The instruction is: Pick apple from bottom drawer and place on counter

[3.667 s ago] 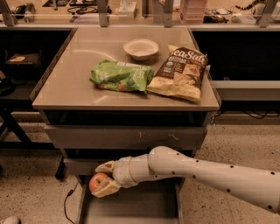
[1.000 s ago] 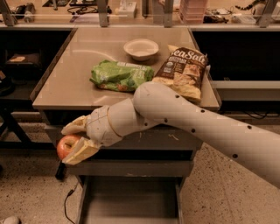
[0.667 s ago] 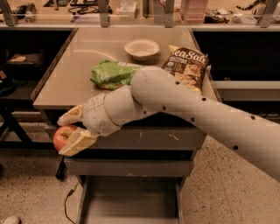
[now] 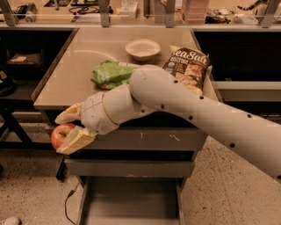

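My gripper (image 4: 66,131) is shut on the small red-orange apple (image 4: 59,134) and holds it in the air just in front of the left end of the cabinet's upper drawer front, a little below the level of the counter (image 4: 92,48). The white arm reaches in from the lower right across the cabinet front. The bottom drawer (image 4: 131,200) stands pulled open below, its grey floor bare.
On the counter lie a green chip bag (image 4: 110,73), a brown chip bag (image 4: 189,66) and a white bowl (image 4: 142,48). Two shut grey drawer fronts (image 4: 145,140) are above the open drawer. A cluttered bench (image 4: 140,13) runs behind. A cable (image 4: 68,202) lies on the floor at left.
The gripper lifted the apple out of the bottom drawer, up and to the left, and has risen slightly higher in the last second.
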`<state>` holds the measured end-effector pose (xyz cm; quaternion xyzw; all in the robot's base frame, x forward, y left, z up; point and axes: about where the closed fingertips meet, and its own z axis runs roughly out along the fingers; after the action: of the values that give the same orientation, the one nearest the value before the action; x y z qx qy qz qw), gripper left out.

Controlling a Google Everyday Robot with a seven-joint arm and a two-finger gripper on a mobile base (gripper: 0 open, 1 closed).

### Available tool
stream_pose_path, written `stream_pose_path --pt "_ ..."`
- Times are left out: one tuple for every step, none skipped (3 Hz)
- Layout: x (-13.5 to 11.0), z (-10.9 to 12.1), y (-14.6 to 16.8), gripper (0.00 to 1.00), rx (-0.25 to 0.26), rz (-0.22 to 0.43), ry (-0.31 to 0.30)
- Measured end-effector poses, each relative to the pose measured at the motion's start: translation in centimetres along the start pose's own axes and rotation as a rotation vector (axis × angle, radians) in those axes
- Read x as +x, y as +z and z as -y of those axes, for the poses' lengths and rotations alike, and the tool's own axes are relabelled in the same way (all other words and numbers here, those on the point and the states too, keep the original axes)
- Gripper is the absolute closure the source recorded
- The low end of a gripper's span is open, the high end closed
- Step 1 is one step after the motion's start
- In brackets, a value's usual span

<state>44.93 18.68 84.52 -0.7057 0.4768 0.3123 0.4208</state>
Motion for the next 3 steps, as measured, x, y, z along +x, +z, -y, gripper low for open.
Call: stream_pose_path --pt "-0.4 2.5 0.2 1.0 -0.004 0.027 -0.037" --pt "-1.5 5.8 -0.3 1.0 -0.012 0.037 -0.07" --pt "-4.6 10.9 -1.6 1.0 -0.049 -0.002 -0.123"
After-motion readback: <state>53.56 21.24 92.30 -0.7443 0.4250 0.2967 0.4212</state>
